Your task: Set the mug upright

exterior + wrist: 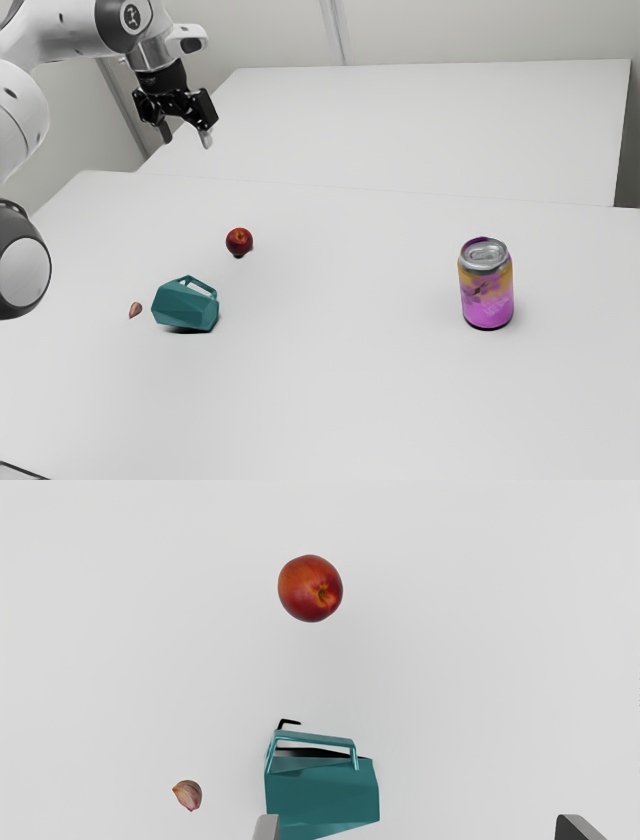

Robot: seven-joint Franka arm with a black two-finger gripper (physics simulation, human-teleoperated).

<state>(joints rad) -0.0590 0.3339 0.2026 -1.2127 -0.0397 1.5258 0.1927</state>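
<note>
1. A red fruit point(239, 241) sits on the handle side of the teal mug point(186, 308), nearer the table's point(350, 400) far edge in the exterior view.
2. A garlic clove point(135, 311) lies near one end of the mug; a can point(487, 292) stands upright, well apart, toward the exterior view's right.
3. The gripper point(186, 139) is open above the table.
4. The faceted mug lies on its side toward the table's exterior-view left edge, mouth direction hard to tell.
</note>
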